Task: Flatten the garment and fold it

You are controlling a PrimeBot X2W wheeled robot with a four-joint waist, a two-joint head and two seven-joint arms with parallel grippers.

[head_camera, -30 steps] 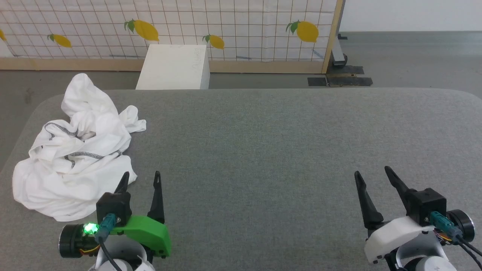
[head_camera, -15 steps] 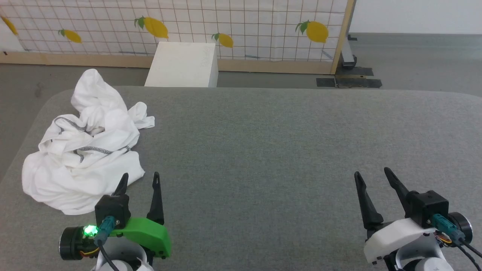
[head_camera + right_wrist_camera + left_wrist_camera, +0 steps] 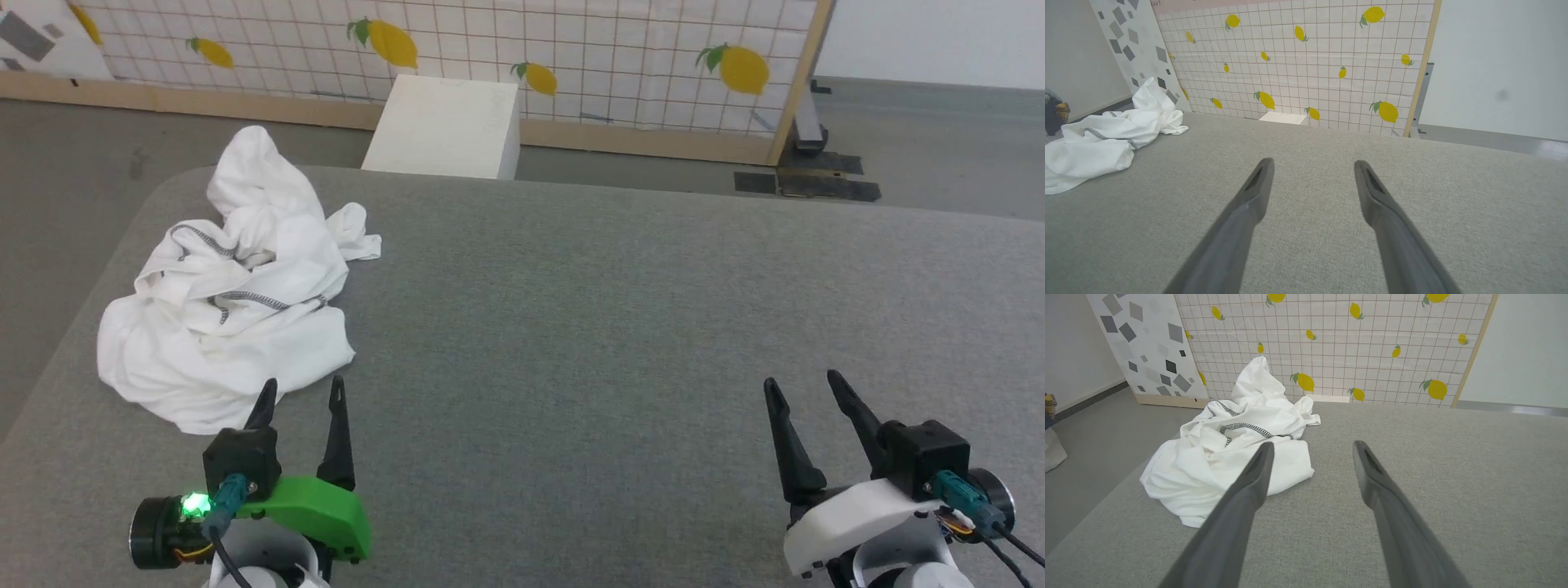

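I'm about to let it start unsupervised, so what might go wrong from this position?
1. The garment lies crumpled near the left edge of the table; a sideways tug may slide it off.
2. Its folds overlap, so the open left gripper, just short of it, may pinch several layers at once.
3. The open right gripper sits far across the table, so helping means a long reach.
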